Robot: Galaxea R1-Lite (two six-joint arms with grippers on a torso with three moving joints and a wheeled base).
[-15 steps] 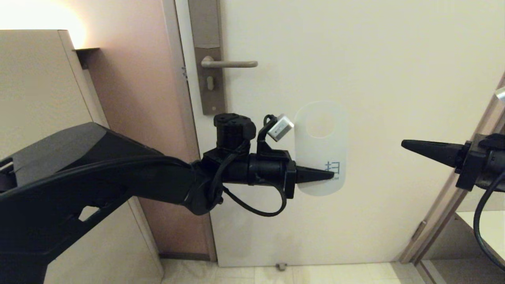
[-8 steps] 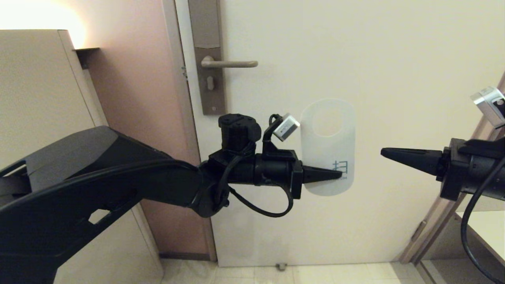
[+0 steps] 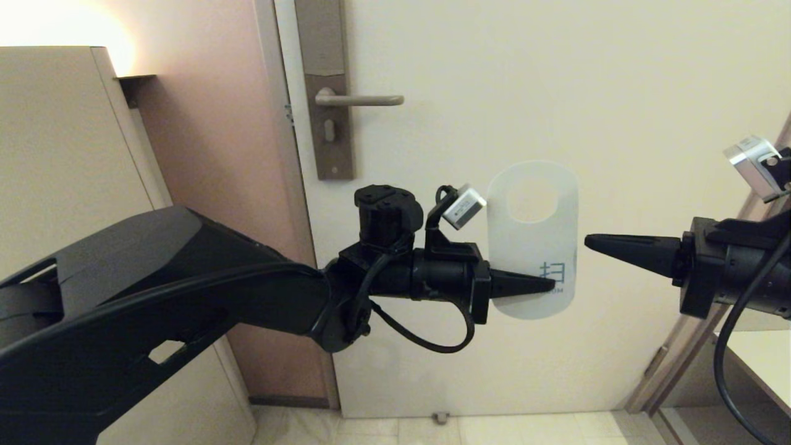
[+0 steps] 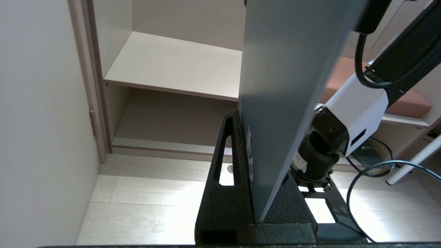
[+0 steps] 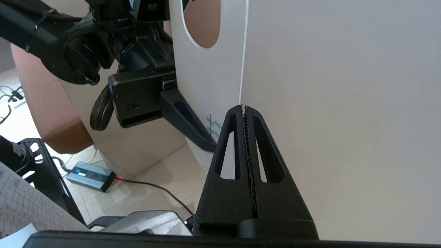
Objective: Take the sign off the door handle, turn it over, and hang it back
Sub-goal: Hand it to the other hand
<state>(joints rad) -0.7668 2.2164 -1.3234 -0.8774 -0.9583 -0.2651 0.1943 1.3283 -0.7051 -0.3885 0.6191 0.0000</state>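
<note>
- The door handle [image 3: 358, 99] sits at the upper left of the door [image 3: 618, 93], bare, with nothing hanging on it, on its tall backplate [image 3: 324, 86].
- Below and to the right of it, the left arm reaches in level from the left; its left tool [image 3: 547, 284] is clamped on the lower part of the sign's left edge, as the left wrist view confirms [image 4: 275, 103].
- The sign is held upright in front of the door, well apart from the handle, round hole uppermost, white face with blue text toward the head camera; the far face looks darker, though I cannot read it.
- Further right, the right arm comes in level, the right tool [image 3: 590, 242] pressed shut and empty, its tip just beside the sign's right edge.
- Judged step: handing the sign over for the flip. To do it well, the right tool should spread before advancing, take the free edge clear of the hole and the left tool's fingers, and grip firmly before the left lets go, keeping the sign off the door.
</note>
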